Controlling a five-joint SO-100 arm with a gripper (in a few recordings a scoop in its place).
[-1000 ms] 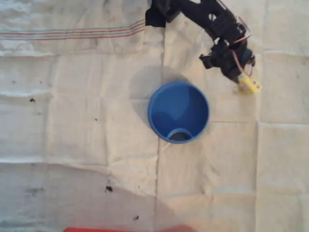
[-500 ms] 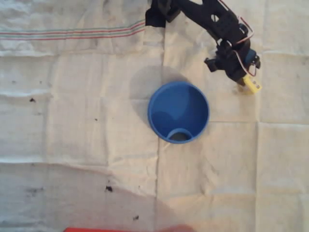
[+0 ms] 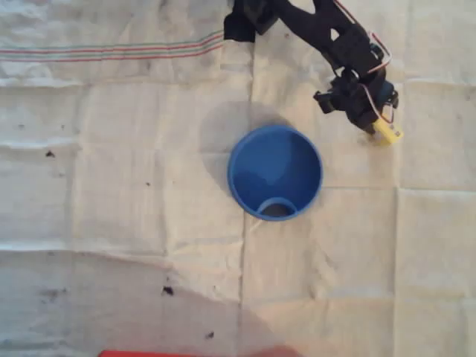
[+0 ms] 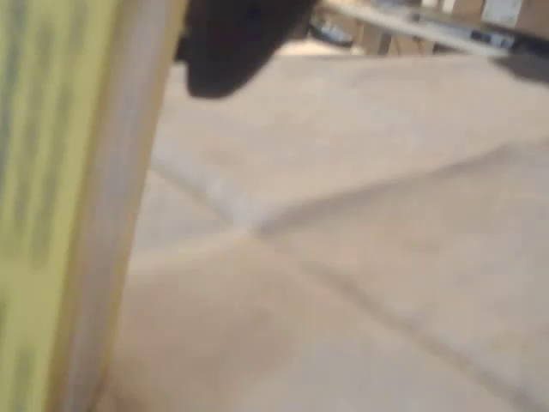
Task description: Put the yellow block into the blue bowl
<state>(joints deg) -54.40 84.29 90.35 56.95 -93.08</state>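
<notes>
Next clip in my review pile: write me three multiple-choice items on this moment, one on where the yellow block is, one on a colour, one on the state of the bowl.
1. In the overhead view, where is the yellow block?
A. inside the bowl
B. at the gripper's tip, up and to the right of the bowl
C. at the lower left of the cloth

2. What colour is the bowl?
A. red
B. green
C. blue

3. What is the bowl's state?
A. upright, with no block in it
B. tipped on its side
C. held by the gripper

Key: 1 B, the block sits at the tip of the gripper, apart from the bowl; 2 C, its rim and walls are deep blue; 3 A, its round opening faces the camera and only an arch shape shows inside.
</notes>
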